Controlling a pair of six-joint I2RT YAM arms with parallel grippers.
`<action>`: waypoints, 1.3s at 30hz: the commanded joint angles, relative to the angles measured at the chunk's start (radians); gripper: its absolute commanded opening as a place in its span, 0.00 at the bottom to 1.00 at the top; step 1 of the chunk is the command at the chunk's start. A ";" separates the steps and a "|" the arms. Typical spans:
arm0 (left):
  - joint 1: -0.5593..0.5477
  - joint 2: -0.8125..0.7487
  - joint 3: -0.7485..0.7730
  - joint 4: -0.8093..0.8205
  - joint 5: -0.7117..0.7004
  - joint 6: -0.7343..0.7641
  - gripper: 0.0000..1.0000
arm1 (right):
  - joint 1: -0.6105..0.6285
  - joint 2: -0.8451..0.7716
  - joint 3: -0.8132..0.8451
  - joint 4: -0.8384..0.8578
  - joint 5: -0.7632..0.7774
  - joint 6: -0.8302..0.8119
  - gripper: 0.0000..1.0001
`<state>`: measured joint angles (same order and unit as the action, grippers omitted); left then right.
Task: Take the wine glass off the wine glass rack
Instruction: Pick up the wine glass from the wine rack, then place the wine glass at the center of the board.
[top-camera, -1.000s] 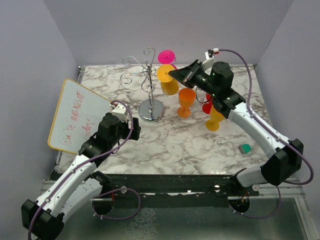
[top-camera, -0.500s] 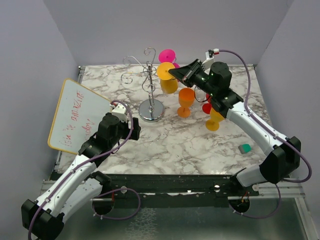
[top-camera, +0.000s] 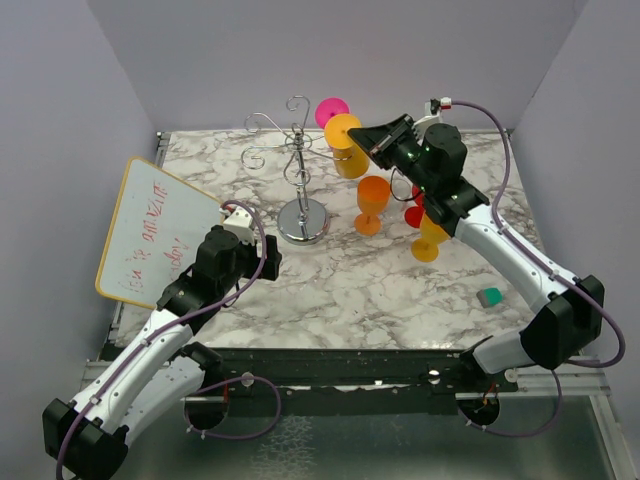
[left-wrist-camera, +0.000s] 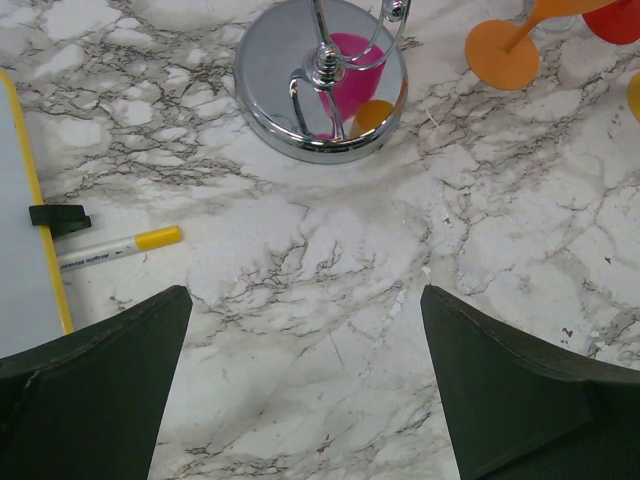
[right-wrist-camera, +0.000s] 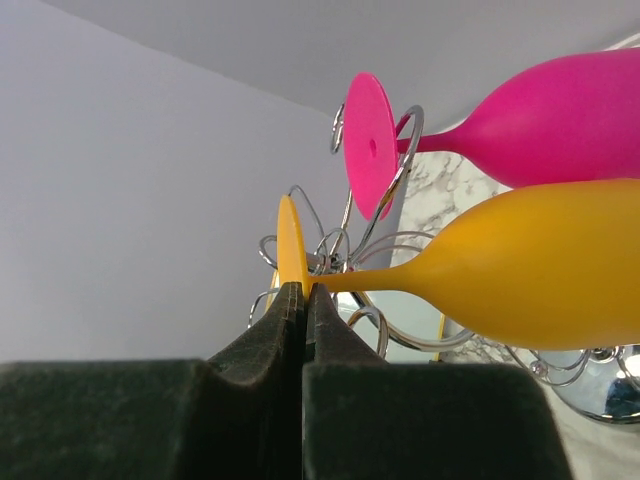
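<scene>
The chrome wine glass rack (top-camera: 299, 172) stands on its round base at the back middle of the table; the base also shows in the left wrist view (left-wrist-camera: 275, 90). My right gripper (top-camera: 372, 141) is shut on the foot of a yellow wine glass (top-camera: 350, 158) and holds it upside down in the air just right of the rack's arms. In the right wrist view the jaws (right-wrist-camera: 304, 288) pinch the foot's rim, with the yellow bowl (right-wrist-camera: 540, 275) to the right. A pink wine glass (top-camera: 333, 112) hangs on the rack (right-wrist-camera: 372, 232). My left gripper (left-wrist-camera: 305, 290) is open and empty over the marble.
An orange glass (top-camera: 372, 203), a red glass (top-camera: 414, 212) and a yellow-orange glass (top-camera: 429, 240) stand right of the rack, under my right arm. A whiteboard (top-camera: 160, 232) leans at the left, with a marker (left-wrist-camera: 120, 245) beside it. A teal eraser (top-camera: 489, 296) lies front right.
My right gripper has moved right and slightly back with the yellow glass, drawing it away from the rack's arms. The left arm has not moved.
</scene>
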<state>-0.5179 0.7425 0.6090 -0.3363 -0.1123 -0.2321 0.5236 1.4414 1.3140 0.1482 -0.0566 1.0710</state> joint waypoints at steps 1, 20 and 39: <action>0.006 -0.010 -0.005 0.016 0.020 -0.009 0.99 | 0.000 -0.038 -0.019 0.017 0.074 -0.024 0.00; 0.007 -0.044 -0.005 0.016 0.011 -0.010 0.99 | 0.000 -0.308 -0.122 -0.170 0.168 -0.244 0.01; 0.009 -0.090 -0.054 0.152 0.245 -0.156 0.99 | 0.000 -0.565 -0.278 -0.321 -0.493 -0.641 0.01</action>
<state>-0.5159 0.6823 0.5896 -0.2687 -0.0120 -0.2871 0.5236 0.8841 1.0546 -0.1219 -0.3103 0.5201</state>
